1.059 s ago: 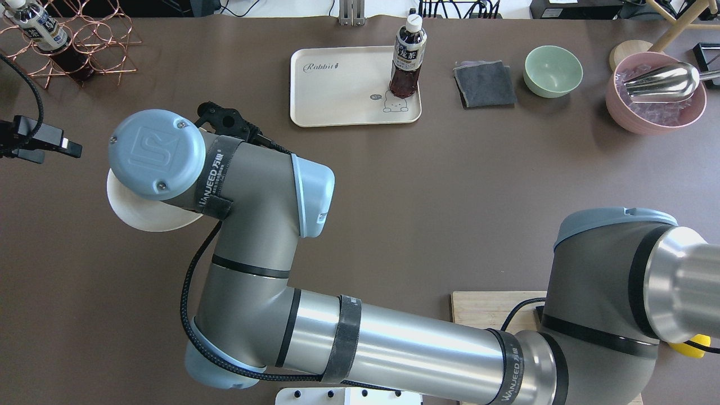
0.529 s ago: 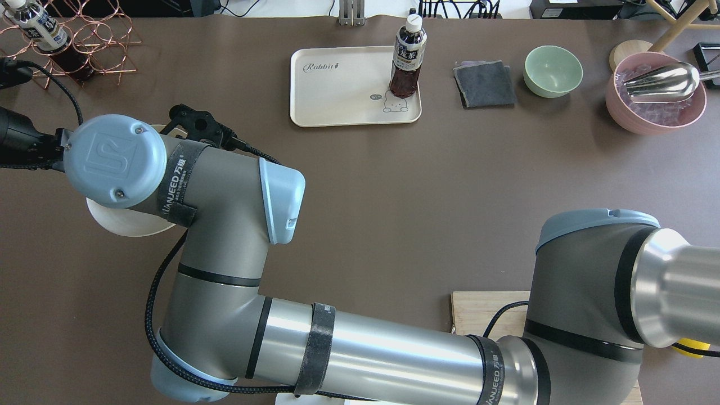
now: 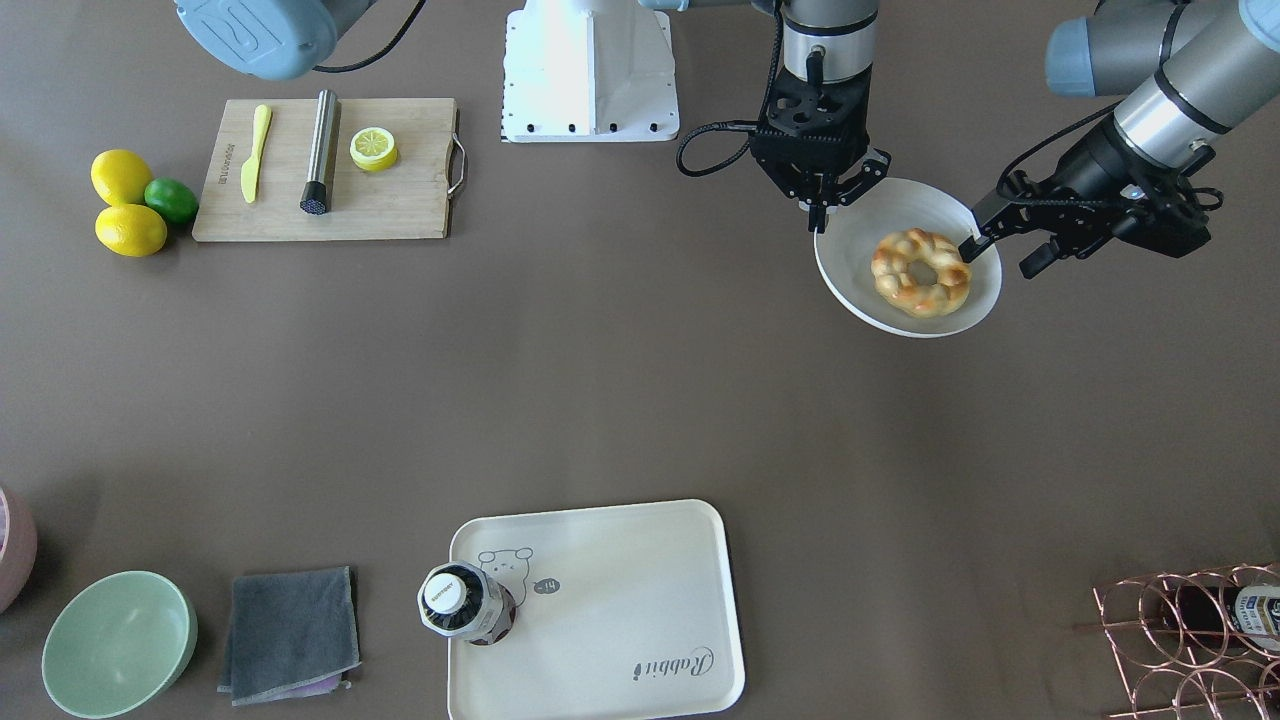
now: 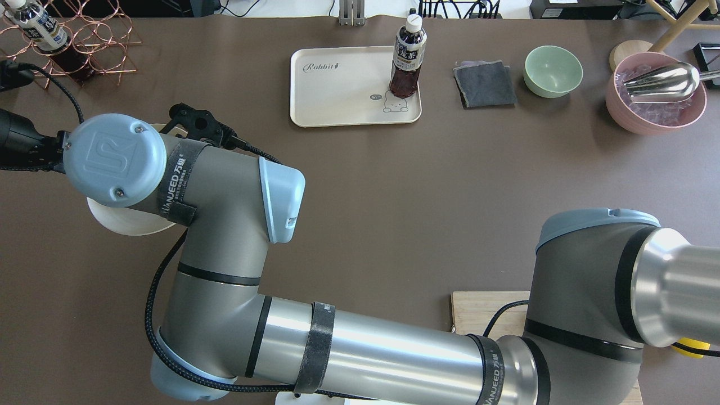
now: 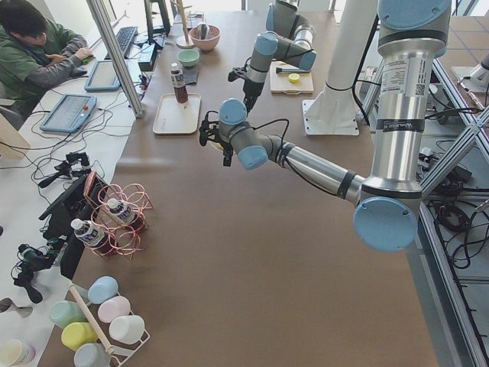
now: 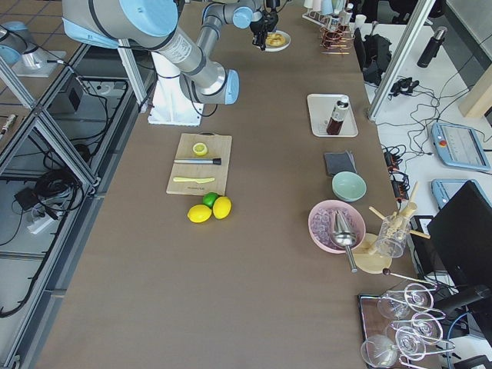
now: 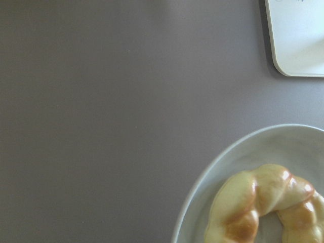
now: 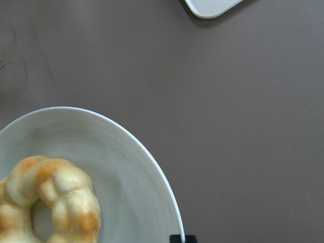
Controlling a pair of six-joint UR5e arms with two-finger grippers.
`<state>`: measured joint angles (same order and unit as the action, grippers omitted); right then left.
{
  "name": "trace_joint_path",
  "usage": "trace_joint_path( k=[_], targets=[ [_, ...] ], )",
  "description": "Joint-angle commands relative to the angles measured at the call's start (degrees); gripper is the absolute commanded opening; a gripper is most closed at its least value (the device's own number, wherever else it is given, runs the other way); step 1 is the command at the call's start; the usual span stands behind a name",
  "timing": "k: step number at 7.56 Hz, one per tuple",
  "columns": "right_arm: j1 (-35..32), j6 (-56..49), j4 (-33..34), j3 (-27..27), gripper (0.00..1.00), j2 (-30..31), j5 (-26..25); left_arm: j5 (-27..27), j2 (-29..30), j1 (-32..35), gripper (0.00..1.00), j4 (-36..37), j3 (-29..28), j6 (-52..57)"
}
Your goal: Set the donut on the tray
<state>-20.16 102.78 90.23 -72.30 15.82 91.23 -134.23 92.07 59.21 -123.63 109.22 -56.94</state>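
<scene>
Donut [image 3: 940,292] lies flat, hole up, in the white plate [image 3: 860,270]. That is on the robot's left side of the bench [image 3: 600,380], well apart from the tray [image 3: 620,590]. Clock directions below are in the front-facing view.

Right pincer [image 3: 818,210] reaches across. It looks pressed together on the plate rim at the plate's 10 o'clock; the right wrist view shows a black fingertip at that rim. Left pincer [image 3: 1000,256] is spread. One fingertip [image 3: 976,240] is just inside the rim at the plate's 3 o'clock, the other is outside it.

Key relation: the donut sits at about 9 o'clock of the left pincer, just beside its inner fingertip, and at 4 o'clock of the right one. The left is nearer and free, but I judge it closes on the plate rim, not the donut.

The donut is a near-round ring: no real long axis, points nowhere, so any grip across the braid should do.

Tray is at 7 o'clock from the donut. A bottle [image 3: 458,598] stands on its bear corner, so aim for the bare "Rabbit" half.
</scene>
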Motion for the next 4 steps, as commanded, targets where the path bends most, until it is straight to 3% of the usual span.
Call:
trace_joint_path(
  k=[1,2,4],
  targets=[
    [-0.8,-0.3,0.0,0.0,0.00,0.0,0.1,-0.5,-0.4,0.1,0.64,-0.2,0.1,2.3],
    [-0.8,-0.3,0.0,0.0,0.00,0.0,0.1,-0.5,-0.8,0.1,0.49,-0.2,0.5,2.4],
    [-1.0,-0.4,0.0,0.0,0.00,0.1,0.1,-0.5,-0.8,0.0,0.46,-0.2,0.7,2.4]
  ],
)
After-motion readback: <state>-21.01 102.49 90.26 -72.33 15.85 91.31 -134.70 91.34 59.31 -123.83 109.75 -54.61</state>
